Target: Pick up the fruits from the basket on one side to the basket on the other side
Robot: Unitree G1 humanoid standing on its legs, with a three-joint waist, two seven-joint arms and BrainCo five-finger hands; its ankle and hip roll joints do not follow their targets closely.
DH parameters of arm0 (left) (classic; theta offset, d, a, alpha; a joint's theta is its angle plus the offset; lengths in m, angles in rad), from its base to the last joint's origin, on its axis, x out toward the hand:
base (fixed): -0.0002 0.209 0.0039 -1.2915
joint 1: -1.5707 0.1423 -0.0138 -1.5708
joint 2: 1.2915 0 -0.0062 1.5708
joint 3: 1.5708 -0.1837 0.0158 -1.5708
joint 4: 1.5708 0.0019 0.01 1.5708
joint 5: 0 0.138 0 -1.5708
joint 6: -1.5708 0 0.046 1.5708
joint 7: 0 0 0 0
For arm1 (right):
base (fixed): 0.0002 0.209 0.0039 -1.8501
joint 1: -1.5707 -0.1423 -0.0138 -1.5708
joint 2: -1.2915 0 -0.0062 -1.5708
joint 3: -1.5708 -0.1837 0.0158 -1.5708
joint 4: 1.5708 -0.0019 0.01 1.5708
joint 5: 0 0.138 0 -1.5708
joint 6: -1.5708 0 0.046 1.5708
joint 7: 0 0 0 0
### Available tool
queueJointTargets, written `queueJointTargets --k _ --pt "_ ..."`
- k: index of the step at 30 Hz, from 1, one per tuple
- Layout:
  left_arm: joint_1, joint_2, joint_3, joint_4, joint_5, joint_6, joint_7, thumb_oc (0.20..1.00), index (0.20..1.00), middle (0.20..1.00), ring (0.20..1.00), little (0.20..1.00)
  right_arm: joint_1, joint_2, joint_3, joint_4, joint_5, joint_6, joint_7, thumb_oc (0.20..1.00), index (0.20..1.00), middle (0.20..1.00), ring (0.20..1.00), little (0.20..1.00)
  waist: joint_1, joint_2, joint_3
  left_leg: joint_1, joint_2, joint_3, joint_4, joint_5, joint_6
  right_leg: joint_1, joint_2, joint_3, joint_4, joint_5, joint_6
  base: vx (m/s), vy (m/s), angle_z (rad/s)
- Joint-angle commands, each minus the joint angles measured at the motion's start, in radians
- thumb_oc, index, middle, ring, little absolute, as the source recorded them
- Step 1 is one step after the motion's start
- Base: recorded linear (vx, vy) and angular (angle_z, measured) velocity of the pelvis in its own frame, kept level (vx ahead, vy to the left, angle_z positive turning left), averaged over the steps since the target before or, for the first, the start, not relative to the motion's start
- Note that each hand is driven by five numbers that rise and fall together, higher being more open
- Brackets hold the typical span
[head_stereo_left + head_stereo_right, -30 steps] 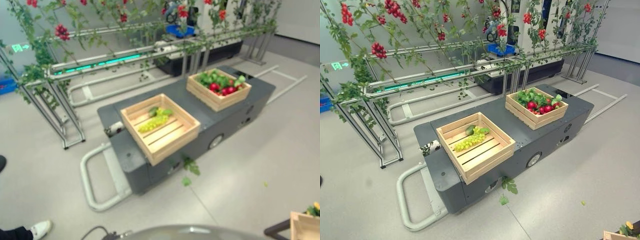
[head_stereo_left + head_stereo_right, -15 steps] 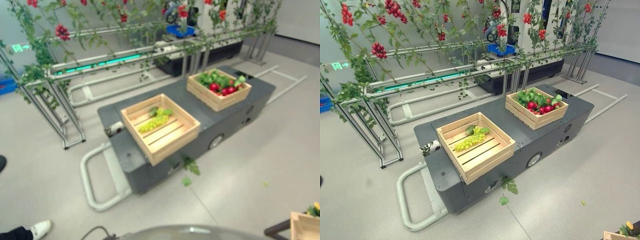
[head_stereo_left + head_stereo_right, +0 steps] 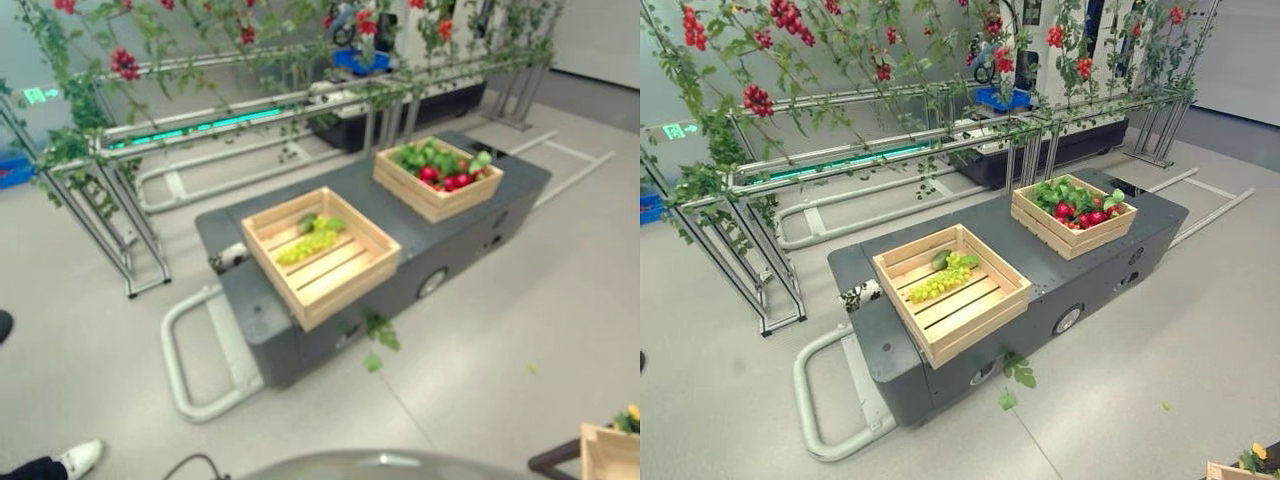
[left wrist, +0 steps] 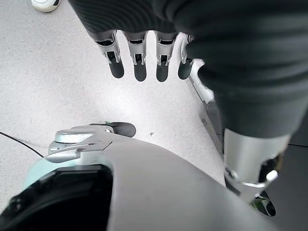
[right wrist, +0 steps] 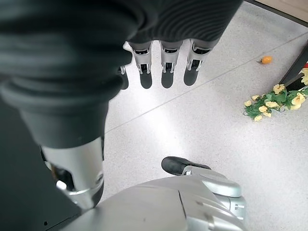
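1. Right, from the head camera I'm looking down at a dark grey wheeled cart [image 3: 1100, 262] with two slatted wooden crates sitting on its flat top.
2. Nearer crate [image 3: 952, 291] sits toward my left end of the cart; a bunch of pale green grapes [image 3: 937, 281] lies in its far half with a green leaf beside it, and bare slats make up the near half.
3. Farther crate [image 3: 1071, 215] sits toward the right end, well apart from the first, and it's heaped with red round fruits [image 3: 1083, 214] among green leafy pieces.
4. Left hand [image 4: 139, 60] hangs down over the pale speckled floor [image 4: 57, 82], fingers straight in a row pointing downward, thumb apart from them, nothing in its grasp.
5. Right hand [image 5: 163, 62] matches that pose: fingers straight and relaxed above the floor, thumb off to one side, holding nothing.
6. Neither hand is near the crates; I see only floor past the fingertips.
7. Past the right hand's fingers, a sprig of yellow flowers with green leaves [image 5: 272, 102] lies on the floor, and a small orange object [image 5: 264, 59] lies apart from it.
8. Behind the cart, a metal rail frame [image 3: 890, 150] carries vines with red berry clusters [image 3: 758, 98].
9. A person's white shoe [image 3: 78, 458] shows at my lower left.
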Motion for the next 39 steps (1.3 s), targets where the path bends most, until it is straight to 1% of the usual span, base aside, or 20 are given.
queueJointTargets --k 1,11,13,14,15,17,18,20,21,23,24,27,29,31,32,33,35,37,38,39 --pt "-0.054 -0.048 0.017 0.070 0.023 -0.007 -0.002 1.000 1.000 1.000 1.000 1.000 -0.047 0.003 0.015 0.061 0.007 -0.002 0.001 1.000 1.000 1.000 1.000 1.000 -0.014 -0.027 0.014 -0.015 -0.054 -0.042 0.005 -0.074 0.012 0.035 0.010 0.013 0.011 -0.135 0.062 -0.03 -0.034 0.00" --pt "-0.086 -0.019 -0.044 0.033 0.106 -0.018 0.046 1.000 1.000 1.000 1.000 1.000 -0.062 -0.013 0.024 0.044 0.005 -0.005 -0.013 1.000 1.000 1.000 1.000 1.000 -0.022 -0.018 0.043 -0.029 -0.044 -0.048 0.006 -0.059 0.001 0.012 0.019 0.003 0.023 -0.133 0.054 -0.03 -0.046 0.04" --pt "-0.094 -0.003 -0.038 0.030 0.107 -0.020 0.070 1.000 1.000 1.000 1.000 1.000 -0.068 -0.025 0.022 0.038 0.009 -0.010 -0.023 1.000 1.000 1.000 1.000 1.000 -0.023 -0.015 0.055 -0.043 -0.043 -0.051 0.038 -0.063 -0.005 0.001 0.025 0.002 0.036 -0.138 0.046 -0.04 -0.102 0.08" --pt "-0.097 0.000 -0.037 0.030 0.109 -0.022 0.077 1.000 1.000 1.000 1.000 1.000 -0.070 -0.030 0.022 0.035 0.007 -0.011 -0.027 1.000 1.000 1.000 1.000 1.000 -0.024 -0.014 0.061 -0.056 -0.045 -0.053 0.062 -0.069 -0.007 -0.001 0.025 0.001 0.036 -0.137 0.045 -0.11 -0.111 0.05" --pt "-0.101 0.005 -0.027 0.026 0.100 -0.026 0.089 1.000 1.000 1.000 1.000 1.000 -0.078 -0.040 0.022 0.025 0.008 -0.015 -0.034 1.000 1.000 1.000 1.000 1.000 -0.023 -0.012 0.081 -0.092 -0.053 -0.053 0.122 -0.079 -0.015 -0.008 0.024 -0.001 0.038 -0.136 0.039 -0.09 -0.075 0.03" --pt "-0.102 0.005 -0.027 0.026 0.100 -0.025 0.089 1.000 1.000 1.000 1.000 1.000 -0.079 -0.040 0.022 0.025 0.008 -0.015 -0.034 1.000 1.000 1.000 1.000 1.000 -0.024 -0.012 0.080 -0.095 -0.053 -0.054 0.126 -0.081 -0.015 -0.009 0.024 -0.002 0.038 -0.136 0.039 -0.08 -0.064 0.04" --pt "-0.105 0.010 -0.015 0.021 0.079 -0.032 0.105 1.000 1.000 1.000 1.000 1.000 -0.087 -0.054 0.020 0.011 0.010 -0.021 -0.044 1.000 1.000 1.000 1.000 1.000 -0.020 -0.018 0.113 -0.144 -0.066 -0.065 0.213 -0.086 -0.026 -0.022 0.021 -0.011 0.059 -0.139 0.036 -0.13 -0.120 0.05" --pt "-0.108 0.018 0.004 0.021 0.061 -0.035 0.110 1.000 1.000 1.000 1.000 1.000 -0.087 -0.066 0.014 -0.003 0.010 -0.027 -0.047 1.000 1.000 1.000 1.000 1.000 -0.014 -0.040 0.143 -0.211 -0.097 -0.052 0.366 -0.113 -0.040 -0.034 -0.004 -0.021 0.090 -0.139 0.037 -0.13 -0.143 0.17" --pt "-0.111 0.018 0.012 0.022 0.049 -0.037 0.113 1.000 1.000 1.000 1.000 1.000 -0.086 -0.069 0.012 -0.007 0.008 -0.028 -0.049 1.000 1.000 1.000 1.000 1.000 -0.006 -0.045 0.155 -0.237 -0.107 -0.058 0.415 -0.125 -0.043 -0.035 -0.009 -0.024 0.102 -0.144 0.035 -0.08 -0.126 0.13" --pt "-0.104 0.015 0.039 0.029 0.008 -0.042 0.116 1.000 1.000 1.000 1.000 1.000 -0.087 -0.074 0.003 -0.010 0.013 -0.030 -0.060 1.000 1.000 1.000 1.000 1.000 0.007 -0.047 0.172 -0.312 -0.111 -0.050 0.415 -0.096 -0.043 -0.028 -0.005 -0.029 0.111 -0.157 0.031 -0.02 -0.115 0.06" --pt "-0.099 0.012 0.045 0.034 -0.001 -0.041 0.113 1.000 1.000 1.000 1.000 1.000 -0.088 -0.075 0.000 -0.009 0.015 -0.030 -0.063 1.000 1.000 1.000 1.000 1.000 0.014 -0.043 0.173 -0.357 -0.109 -0.045 0.395 -0.066 -0.041 -0.021 0.004 -0.029 0.112 -0.164 0.028 0.09 -0.099 0.18" --pt "-0.076 0.004 0.061 0.045 -0.032 -0.041 0.113 1.000 1.000 1.000 1.000 1.000 -0.083 -0.070 0.005 -0.004 0.015 -0.032 -0.071 1.000 1.000 1.000 1.000 1.000 0.049 -0.028 0.185 -0.459 -0.082 -0.050 0.279 0.059 -0.049 0.023 0.055 -0.002 0.092 -0.178 0.020 0.18 -0.076 0.13" --pt "-0.057 -0.002 0.067 0.045 -0.052 -0.042 0.115 1.000 1.000 1.000 1.000 1.000 -0.090 -0.070 0.017 -0.005 0.012 -0.036 -0.077 1.000 1.000 1.000 1.000 1.000 0.081 -0.016 0.205 -0.513 -0.056 -0.067 0.180 0.120 -0.057 0.062 0.091 0.033 0.095 -0.204 0.014 0.24 -0.068 0.17" --pt "-0.043 -0.002 0.076 0.046 -0.063 -0.041 0.116 1.000 1.000 1.000 1.000 1.000 -0.092 -0.068 0.024 -0.009 0.010 -0.041 -0.081 1.000 1.000 1.000 1.000 1.000 0.101 -0.010 0.221 -0.517 -0.042 -0.070 0.127 0.163 -0.062 0.101 0.115 0.062 0.097 -0.218 0.004 0.17 -0.052 0.20" --pt "-0.043 -0.002 0.076 0.046 -0.063 -0.041 0.116 1.000 1.000 1.000 1.000 1.000 -0.091 -0.068 0.025 -0.009 0.010 -0.041 -0.081 1.000 1.000 1.000 1.000 1.000 0.102 -0.011 0.223 -0.512 -0.042 -0.069 0.122 0.165 -0.062 0.103 0.114 0.063 0.097 -0.219 0.004 0.18 -0.020 -0.39" --pt "-0.025 -0.007 0.086 0.049 -0.076 -0.041 0.118 1.000 1.000 1.000 1.000 1.000 -0.095 -0.067 0.033 -0.018 0.010 -0.045 -0.083 1.000 1.000 1.000 1.000 1.000 0.125 -0.003 0.227 -0.527 -0.029 -0.086 0.104 0.193 -0.066 0.141 0.134 0.098 0.088 -0.232 -0.006 0.17 0.005 -0.51" --pt "-0.007 -0.013 0.091 0.051 -0.081 -0.040 0.117 1.000 1.000 1.000 1.000 1.000 -0.092 -0.065 0.038 -0.022 0.010 -0.046 -0.082 1.000 1.000 1.000 1.000 1.000 0.139 0.006 0.221 -0.512 -0.012 -0.099 0.090 0.222 -0.076 0.178 0.144 0.130 0.075 -0.246 -0.012 0.21 0.047 -0.73" --pt "0.006 -0.016 0.095 0.050 -0.086 -0.041 0.119 1.000 1.000 1.000 1.000 1.000 -0.090 -0.061 0.043 -0.028 0.011 -0.050 -0.078 1.000 1.000 1.000 1.000 1.000 0.143 0.020 0.212 -0.492 0.013 -0.087 0.082 0.255 -0.085 0.209 0.150 0.152 0.061 -0.261 -0.016 0.19 0.081 -0.59" --pt "0.013 -0.016 0.098 0.050 -0.091 -0.040 0.121 1.000 1.000 1.000 1.000 1.000 -0.090 -0.059 0.046 -0.030 0.010 -0.050 -0.079 1.000 1.000 1.000 1.000 1.000 0.146 0.025 0.202 -0.470 0.023 -0.093 0.057 0.257 -0.084 0.216 0.150 0.163 0.056 -0.262 -0.016 0.17 0.097 -0.37" --pt "0.016 -0.016 0.098 0.049 -0.091 -0.042 0.124 1.000 1.000 1.000 1.000 1.000 -0.090 -0.057 0.047 -0.032 0.011 -0.051 -0.078 1.000 1.000 1.000 1.000 1.000 0.146 0.030 0.195 -0.457 0.035 -0.106 0.045 0.277 -0.094 0.223 0.151 0.172 0.044 -0.267 -0.018 0.16 0.120 -0.53"
